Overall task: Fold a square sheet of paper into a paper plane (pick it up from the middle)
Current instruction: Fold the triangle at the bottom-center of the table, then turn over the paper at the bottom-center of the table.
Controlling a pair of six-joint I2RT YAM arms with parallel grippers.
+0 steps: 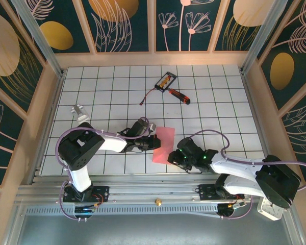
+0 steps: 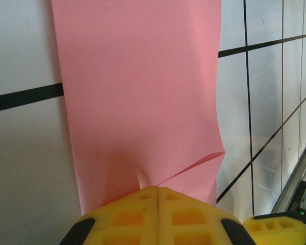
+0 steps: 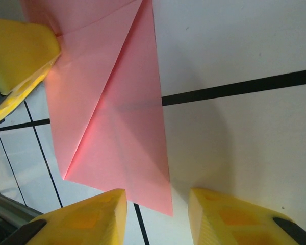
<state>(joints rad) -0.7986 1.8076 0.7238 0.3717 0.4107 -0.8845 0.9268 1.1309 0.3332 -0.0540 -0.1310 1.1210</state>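
The square sheet of paper [image 1: 163, 143] is pink-red and lies folded into a narrow strip on the tiled table, just ahead of both arms. In the right wrist view the sheet of paper [image 3: 112, 117] shows a diagonal flap folded over it. My left gripper [image 1: 152, 143] is shut on the strip, in from its left edge, and the paper [image 2: 143, 92] puckers where the yellow fingertips [image 2: 143, 204] pinch it. My right gripper [image 1: 172, 157] is open at the strip's near end. The paper's corner lies between the right gripper's [image 3: 157, 204] fingers, touching neither. A dart-shaped paper plane is out of view.
A red-handled screwdriver [image 1: 179, 95] and a small black-and-orange card [image 1: 166, 80] lie at the back, with a thin red wire [image 1: 147, 96] beside them. A small silver object [image 1: 80, 112] sits at the left. The metal rail [image 1: 158, 191] runs along the near edge.
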